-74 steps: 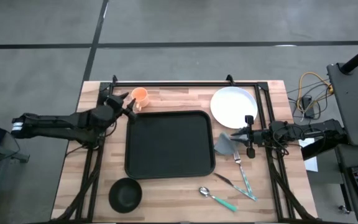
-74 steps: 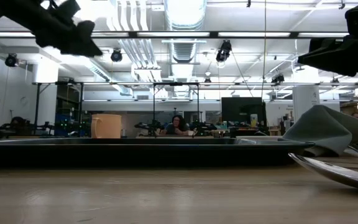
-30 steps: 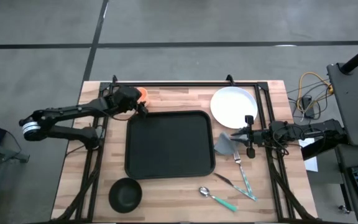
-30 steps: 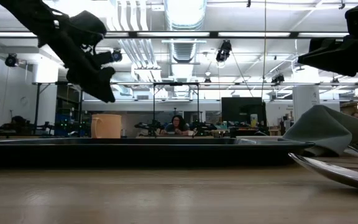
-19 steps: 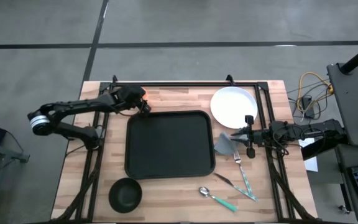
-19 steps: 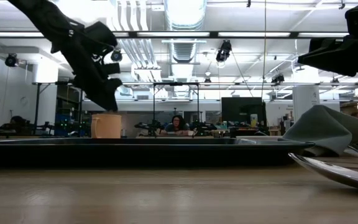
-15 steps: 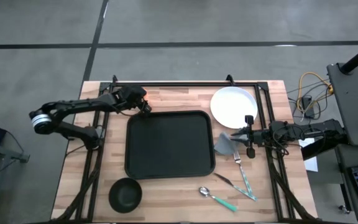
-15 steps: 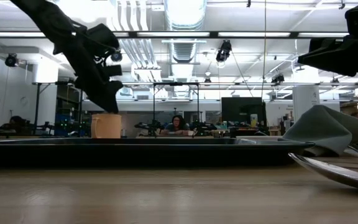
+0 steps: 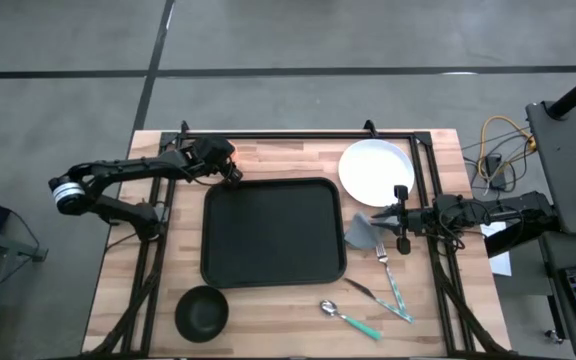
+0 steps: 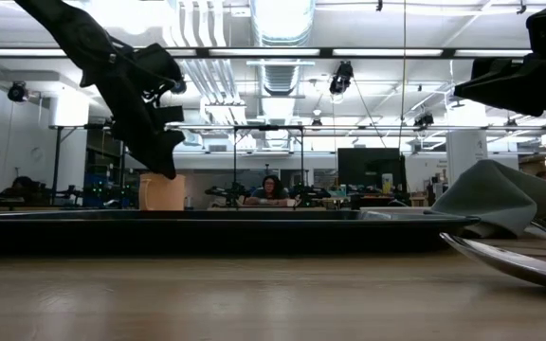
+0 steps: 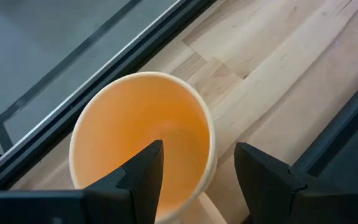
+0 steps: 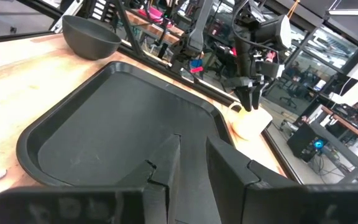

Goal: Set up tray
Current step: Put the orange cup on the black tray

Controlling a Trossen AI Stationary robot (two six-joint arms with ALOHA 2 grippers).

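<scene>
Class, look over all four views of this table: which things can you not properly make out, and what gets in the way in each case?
- Cup: high view, left gripper covers it; left wrist view, base cut off by edge.
- Tray: low view shows only its rim; the floor is hidden.
- Plate and bowl: absent from low view.
- Spoon: low view, cut off by edge.
- Napkin: high view, right gripper partly overlaps it.

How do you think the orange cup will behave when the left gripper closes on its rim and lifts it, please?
The orange cup looks thin-walled and empty, so it is probably light and may flex. The left gripper has one finger inside and one outside the rim, so it may tilt when lifted. Standing upright on the table, it could tip if nudged.
</scene>
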